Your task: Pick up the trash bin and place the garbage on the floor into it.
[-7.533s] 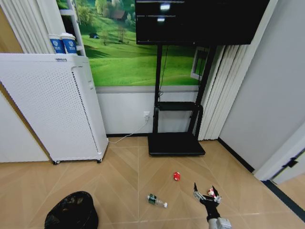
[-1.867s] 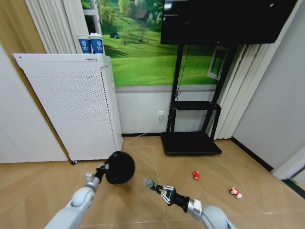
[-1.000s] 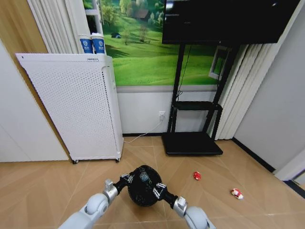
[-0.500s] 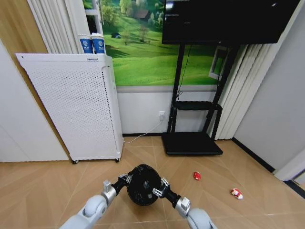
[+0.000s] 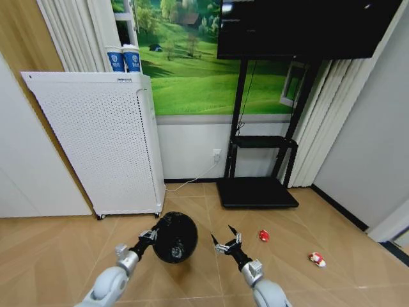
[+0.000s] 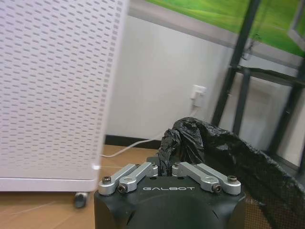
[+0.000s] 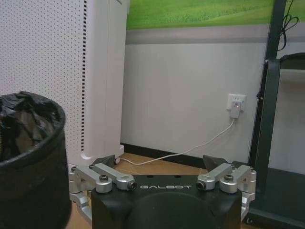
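Parquet floor (image 5: pixel 192 217): R gripper (image 5: pixel 227 242) is now pulling off open at 3 o'clock; bottle's gone in; L gripper (image 5: pixel 148 238) is clamping bin (image 5: pixel 174 237).

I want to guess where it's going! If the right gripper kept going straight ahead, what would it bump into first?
Probably the wall. The open right gripper points past the bin with nothing between, though depth is unclear.

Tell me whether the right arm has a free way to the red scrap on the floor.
Probably yes: the right gripper is open and empty, and only bare floor lies between it and the red scrap.
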Tool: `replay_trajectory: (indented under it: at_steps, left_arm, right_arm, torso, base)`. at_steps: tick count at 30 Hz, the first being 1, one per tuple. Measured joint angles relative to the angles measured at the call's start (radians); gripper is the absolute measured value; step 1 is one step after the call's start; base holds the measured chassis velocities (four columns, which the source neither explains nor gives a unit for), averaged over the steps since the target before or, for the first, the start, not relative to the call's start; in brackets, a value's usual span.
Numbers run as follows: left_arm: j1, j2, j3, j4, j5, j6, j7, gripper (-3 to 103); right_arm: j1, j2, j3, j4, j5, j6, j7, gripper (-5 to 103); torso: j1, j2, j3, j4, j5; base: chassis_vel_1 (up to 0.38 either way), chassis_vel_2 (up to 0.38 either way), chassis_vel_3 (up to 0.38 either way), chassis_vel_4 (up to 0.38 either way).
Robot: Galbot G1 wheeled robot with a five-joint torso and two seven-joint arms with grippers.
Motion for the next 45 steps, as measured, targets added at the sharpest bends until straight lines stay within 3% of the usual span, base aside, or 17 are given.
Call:
replay_trajectory:
  at_steps: [3,8,20,23,31,39,45]
  left_arm:
    - [0.059,-0.004,-0.083,-0.012,-0.013,-0.009,0.007,7]
    - [0.097,-0.011,-0.142,-0.025,-0.02,-0.012,0.02,7]
    - [0.126,-0.01,-0.187,-0.03,-0.024,-0.012,0.024,7]
    - [0.145,-0.012,-0.2,-0.032,-0.015,-0.012,0.033,7]
    - [0.174,-0.015,-0.259,-0.038,-0.019,-0.012,0.051,7]
    - [0.238,-0.05,-0.319,-0.062,-0.007,-0.019,0.081,7]
    - [0.27,-0.072,-0.339,-0.073,0.007,-0.028,0.098,7]
  right_arm:
    - [0.011,0.012,-0.014,-0.025,-0.013,-0.009,0.015,100]
    - [0.02,0.013,-0.015,-0.066,-0.041,-0.009,0.027,100]
    - [0.065,0.026,-0.014,-0.171,-0.106,0.011,0.051,100]
    - [0.102,0.057,-0.006,-0.221,-0.163,0.013,0.096,100]
    - [0.186,0.087,-0.024,-0.278,-0.157,-0.003,0.14,100]
    - [0.214,0.09,-0.046,-0.266,-0.086,-0.095,0.193,100]
    - [0.203,0.077,-0.043,-0.262,-0.074,-0.102,0.195,100]
  torso:
    - [0.0,0.0,0.0,-0.0001,-0.0003]
    - [0.0,0.0,0.0,-0.0005,-0.0003]
    - [0.0,0.0,0.0,-0.0005,-0.0003]
    - [0.0,0.0,0.0,-0.0006,-0.0007]
    - [0.0,0.0,0.0,-0.0006,-0.0001]
    - [0.0,0.0,0.0,0.0001,-0.0006]
    - [0.0,0.0,0.0,-0.0005,-0.0004]
  base:
    - [-0.037,-0.027,0.052,0.039]
    - [-0.106,-0.108,0.119,0.116]
    - [-0.227,-0.244,0.226,0.222]
    - [-0.274,-0.301,0.297,0.282]
    - [-0.152,-0.183,0.157,0.143]
    - [0.063,0.079,-0.038,-0.06]
    - [-0.075,0.054,0.085,-0.064]
